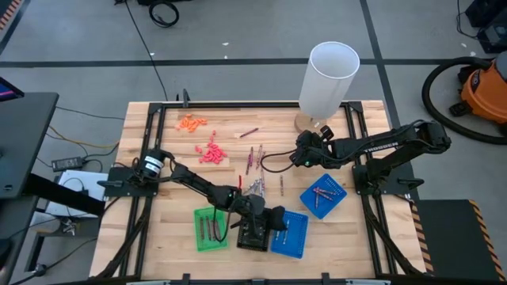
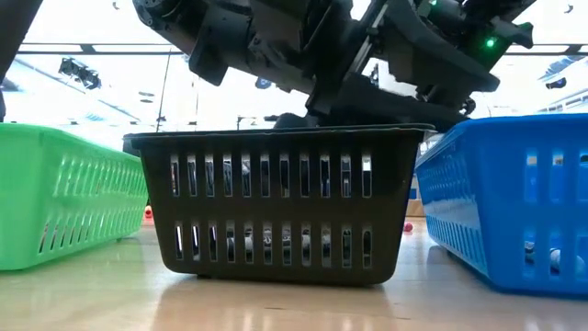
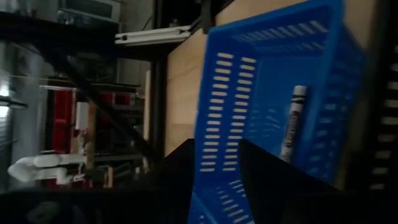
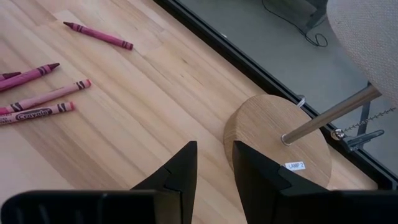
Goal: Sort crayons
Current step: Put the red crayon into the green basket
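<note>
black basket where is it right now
In the high view the black basket sits at the table's near edge, between the green basket and a blue basket, under the left gripper.

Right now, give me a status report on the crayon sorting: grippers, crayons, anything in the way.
Left gripper open over black basket, nothing held. Right gripper open, empty, near lamp base. Loose crayons mid-table. No obstruction seen.

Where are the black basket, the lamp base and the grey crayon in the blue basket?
black basket [image 2: 276,207]: low view, slotted front wall.
lamp base [image 4: 277,146]: right wrist view, round wooden top.
grey crayon [image 3: 292,123]: left wrist view, middle of its paper wrapper.
</note>
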### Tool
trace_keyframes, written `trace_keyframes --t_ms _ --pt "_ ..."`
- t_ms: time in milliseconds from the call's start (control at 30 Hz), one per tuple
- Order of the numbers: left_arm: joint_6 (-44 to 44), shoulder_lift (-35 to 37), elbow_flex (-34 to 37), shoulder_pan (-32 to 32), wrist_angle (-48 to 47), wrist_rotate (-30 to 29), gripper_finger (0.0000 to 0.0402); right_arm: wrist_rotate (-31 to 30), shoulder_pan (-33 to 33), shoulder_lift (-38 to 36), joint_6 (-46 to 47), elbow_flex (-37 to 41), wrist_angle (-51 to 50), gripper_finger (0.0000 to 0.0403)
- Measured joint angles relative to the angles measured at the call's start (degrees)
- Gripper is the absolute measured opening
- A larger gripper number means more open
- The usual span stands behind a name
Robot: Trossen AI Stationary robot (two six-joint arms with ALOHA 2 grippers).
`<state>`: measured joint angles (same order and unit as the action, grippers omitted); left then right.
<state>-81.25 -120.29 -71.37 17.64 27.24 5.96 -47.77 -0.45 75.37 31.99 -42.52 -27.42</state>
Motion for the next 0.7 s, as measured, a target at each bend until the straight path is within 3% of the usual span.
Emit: trace_keyframes --t_ms 233,400,533,700 --pt "0.9 3.0 0.0 0.6 1.4 -6.0 0.0132 0.1 0.0 0.0 0.0 0.0 0.2 0.0110" --pt "4.9 7.7 0.0 0.6 -6.4 -12.2 0.0132 0.4 0.0 0.0 0.0 0.0 0.4 0.0110" --pt "14.4 11.2 0.0 -1.0 -17.0 -15.9 0.0132 1.0 0.1 0.0 0.0 0.0 0.4 0.0110" --pt "29.8 13.0 0.0 -4.1 -30.4 -16.2 0.0132 1.0 0.1 0.0 0.0 0.0 0.5 0.0110"
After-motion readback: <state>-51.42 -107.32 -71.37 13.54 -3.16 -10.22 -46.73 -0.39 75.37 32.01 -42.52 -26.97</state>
